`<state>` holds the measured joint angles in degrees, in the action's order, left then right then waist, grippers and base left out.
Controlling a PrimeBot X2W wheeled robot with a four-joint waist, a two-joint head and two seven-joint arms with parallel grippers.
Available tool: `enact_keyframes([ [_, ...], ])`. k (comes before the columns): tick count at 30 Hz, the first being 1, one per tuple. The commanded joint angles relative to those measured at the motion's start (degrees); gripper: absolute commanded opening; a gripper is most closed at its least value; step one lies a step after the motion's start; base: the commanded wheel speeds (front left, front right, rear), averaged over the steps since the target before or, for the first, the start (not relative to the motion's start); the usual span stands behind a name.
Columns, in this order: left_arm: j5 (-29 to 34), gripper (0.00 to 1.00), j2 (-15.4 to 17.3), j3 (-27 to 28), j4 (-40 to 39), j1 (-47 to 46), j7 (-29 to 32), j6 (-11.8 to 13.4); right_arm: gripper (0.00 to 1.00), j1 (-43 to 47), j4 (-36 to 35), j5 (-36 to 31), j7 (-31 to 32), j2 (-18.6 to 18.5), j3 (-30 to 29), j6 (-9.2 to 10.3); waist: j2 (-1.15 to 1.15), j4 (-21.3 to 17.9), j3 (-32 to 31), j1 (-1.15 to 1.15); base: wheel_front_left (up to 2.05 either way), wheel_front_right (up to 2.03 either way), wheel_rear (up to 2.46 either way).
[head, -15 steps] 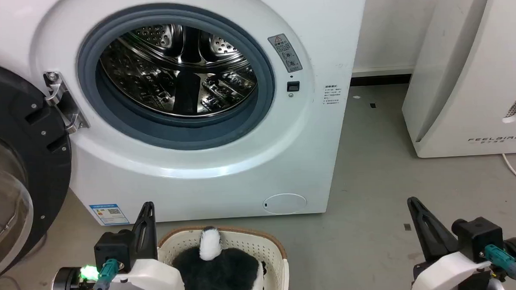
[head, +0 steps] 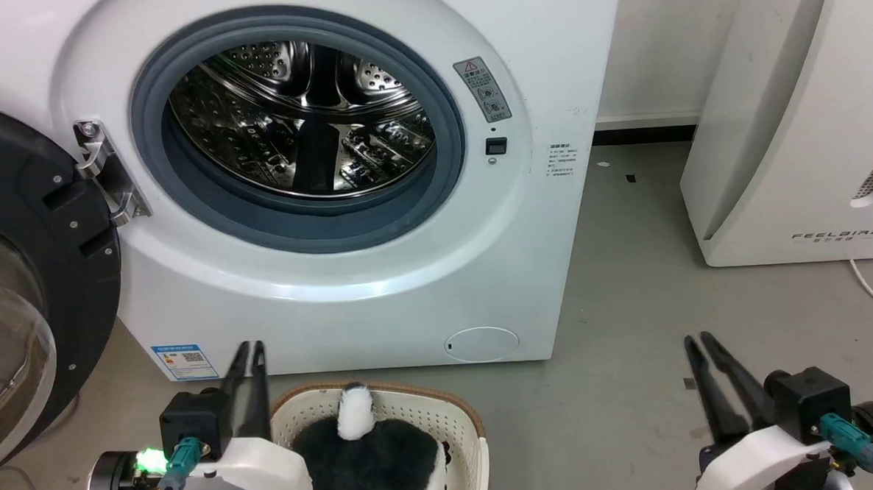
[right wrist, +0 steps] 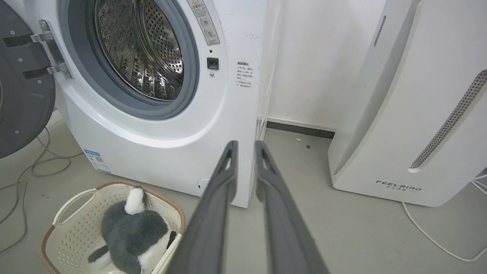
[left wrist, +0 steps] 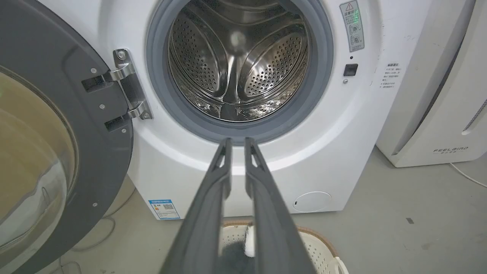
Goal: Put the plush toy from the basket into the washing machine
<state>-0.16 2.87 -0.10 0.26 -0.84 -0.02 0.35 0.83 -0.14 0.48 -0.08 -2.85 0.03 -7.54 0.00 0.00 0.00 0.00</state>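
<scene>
Plush toy (head: 372,465), one, inside one basket (head: 451,419), one washing machine (head: 349,278)

FEELBIRD (head: 836,235) is printed in grey low on the white appliance (head: 784,112) right of the washing machine (head: 379,277). On the machine's front, a grey warning sticker (head: 482,89) with a red triangle, a print block (head: 562,160) and a blue QR-code label (head: 184,361) are too small to read.

Your left gripper (head: 252,347) sits low on your left, its two dark fingers pointing up and parted by a narrow slit. Your right gripper (head: 698,339) mirrors it on the right, fingers leaning left, seemingly parted slightly wider.
</scene>
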Motion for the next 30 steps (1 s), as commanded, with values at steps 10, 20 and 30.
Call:
enact_keyframes([
  [10,-0.6,1.0,0.0,-0.5,0.1,0.2,-0.9,0.2,1.0,0.2,0.0,1.0,-0.9,0.0,-0.6,0.0,0.0,-0.1,0.2,0.0,0.0,0.0,0.0],
  [20,-1.3,1.0,0.0,-1.1,0.7,0.3,-2.0,0.3,1.0,0.4,-0.1,1.6,-2.0,0.0,-1.0,0.01,0.0,-0.3,0.6,0.0,0.0,0.0,0.0],
  [30,-2.3,1.0,0.0,-2.0,2.9,-0.2,-3.2,0.1,1.0,0.2,-0.6,2.4,-3.2,0.0,-1.7,0.01,0.0,-0.7,2.1,0.0,0.0,0.0,0.0],
])
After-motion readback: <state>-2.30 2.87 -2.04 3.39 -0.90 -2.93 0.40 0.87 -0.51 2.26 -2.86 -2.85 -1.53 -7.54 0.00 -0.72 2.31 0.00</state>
